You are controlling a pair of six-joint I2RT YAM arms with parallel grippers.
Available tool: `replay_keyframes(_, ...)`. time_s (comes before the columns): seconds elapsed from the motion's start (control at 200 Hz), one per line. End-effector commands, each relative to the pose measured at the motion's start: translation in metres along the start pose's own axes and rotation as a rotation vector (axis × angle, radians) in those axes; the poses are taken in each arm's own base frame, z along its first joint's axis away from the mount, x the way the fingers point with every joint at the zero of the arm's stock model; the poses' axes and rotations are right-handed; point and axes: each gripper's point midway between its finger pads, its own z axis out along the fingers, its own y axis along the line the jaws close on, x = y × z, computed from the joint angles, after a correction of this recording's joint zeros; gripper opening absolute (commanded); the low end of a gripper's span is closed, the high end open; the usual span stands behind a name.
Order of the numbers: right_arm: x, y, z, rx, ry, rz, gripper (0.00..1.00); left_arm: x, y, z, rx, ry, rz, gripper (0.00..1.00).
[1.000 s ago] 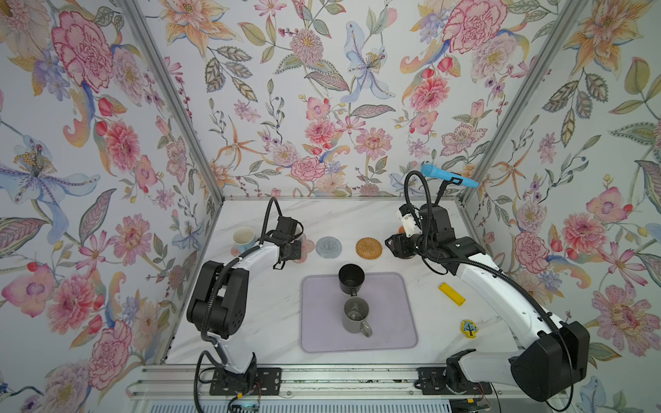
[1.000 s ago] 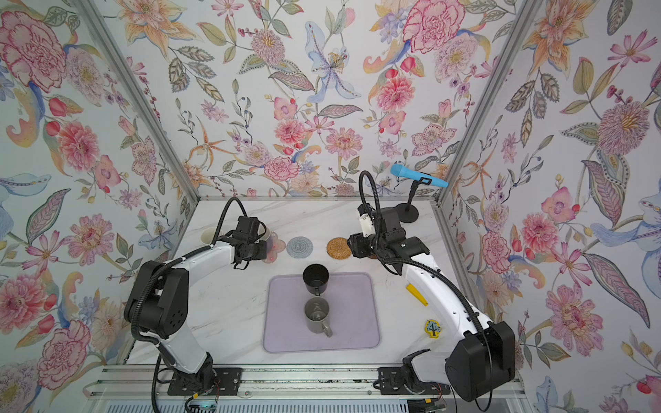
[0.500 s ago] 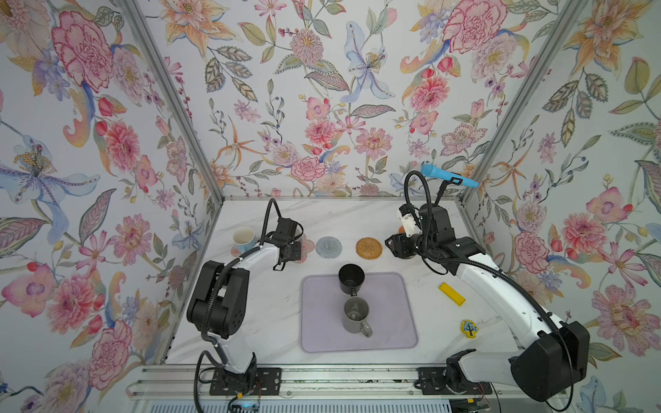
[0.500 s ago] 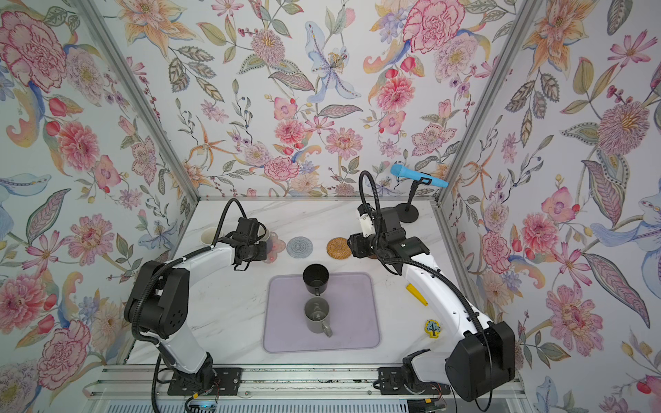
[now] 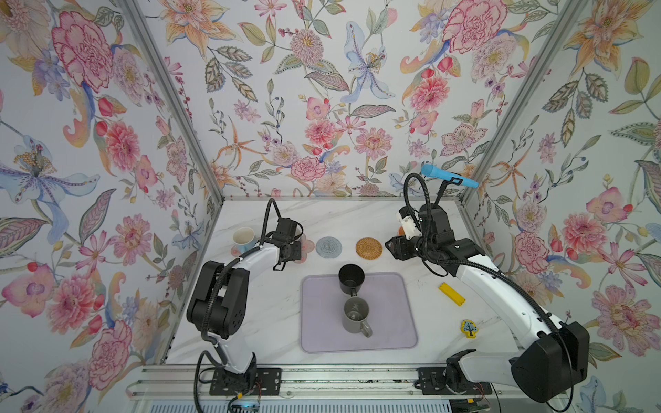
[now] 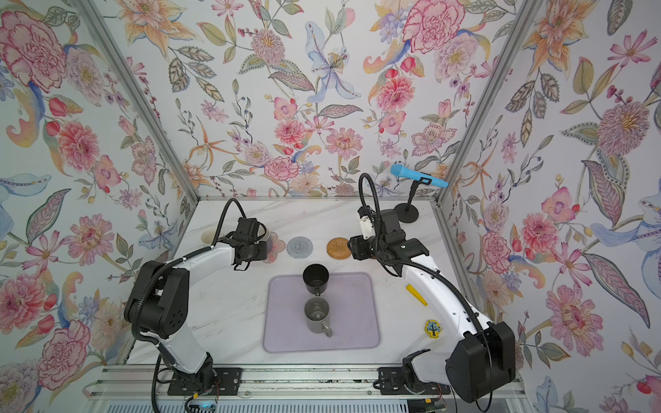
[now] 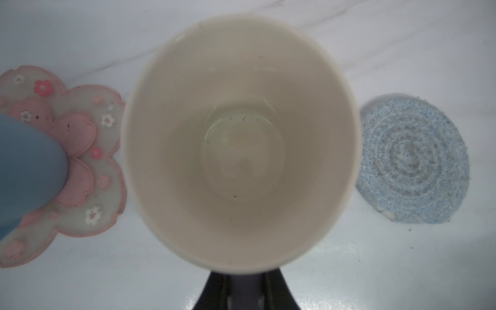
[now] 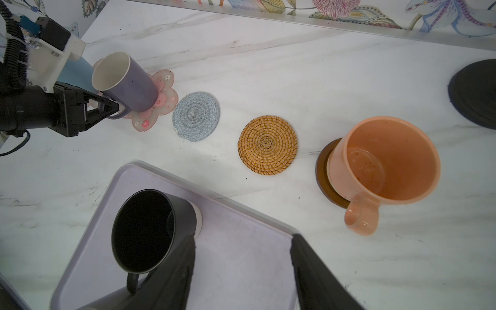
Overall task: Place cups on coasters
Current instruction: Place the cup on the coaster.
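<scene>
My left gripper [image 8: 114, 108] is shut on the handle of the purple-grey cup [image 8: 126, 83], whose base rests on a pink flower coaster [image 8: 163, 104]. The left wrist view looks straight down into its cream inside [image 7: 239, 139], with the gripper [image 7: 245, 276] below. A light blue cup [image 5: 244, 239] stands on the other pink flower coaster [image 7: 88, 166]. The peach cup [image 8: 383, 163] sits on the dark brown coaster [image 8: 322, 171]. The grey ringed coaster [image 5: 328, 246] and woven tan coaster [image 5: 368, 247] are bare. A black cup [image 5: 351, 277] and a grey cup [image 5: 355, 314] stand on the mat. My right gripper [image 8: 241, 268] is open and holds nothing, beside the peach cup.
The large lilac mat [image 5: 390, 321] lies at the table's middle front. A blue microphone [image 5: 449, 177] on a black round stand base [image 8: 475, 94] stands at the back right corner. A yellow block [image 5: 451, 294] and a small tree token [image 5: 469, 328] lie under the right arm.
</scene>
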Motion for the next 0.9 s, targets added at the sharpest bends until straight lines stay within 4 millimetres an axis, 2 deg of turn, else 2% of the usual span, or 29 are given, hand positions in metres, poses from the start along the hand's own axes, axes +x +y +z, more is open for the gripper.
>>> replay_keyframes(0.0,0.002,-0.002,-0.005,0.012,-0.002,-0.002,0.59,-0.011,0.001,0.0,0.002,-0.047,-0.024,0.0)
replay_keyframes(0.14,0.003,-0.003,-0.006,0.013,-0.004,-0.002,0.59,-0.008,-0.002,0.0,0.009,-0.034,-0.005,0.0)
replay_keyframes(0.505,0.004,-0.003,-0.006,0.01,-0.002,0.0,0.59,0.004,0.003,0.003,-0.014,0.002,0.011,0.0)
replay_keyframes(0.626,0.004,-0.003,-0.008,0.014,-0.007,0.0,0.59,0.006,0.005,0.004,-0.029,0.009,0.013,0.06)
replay_keyframes(0.896,0.004,-0.003,-0.007,0.013,-0.005,0.004,0.59,0.009,0.008,0.005,-0.046,0.016,0.014,0.11)
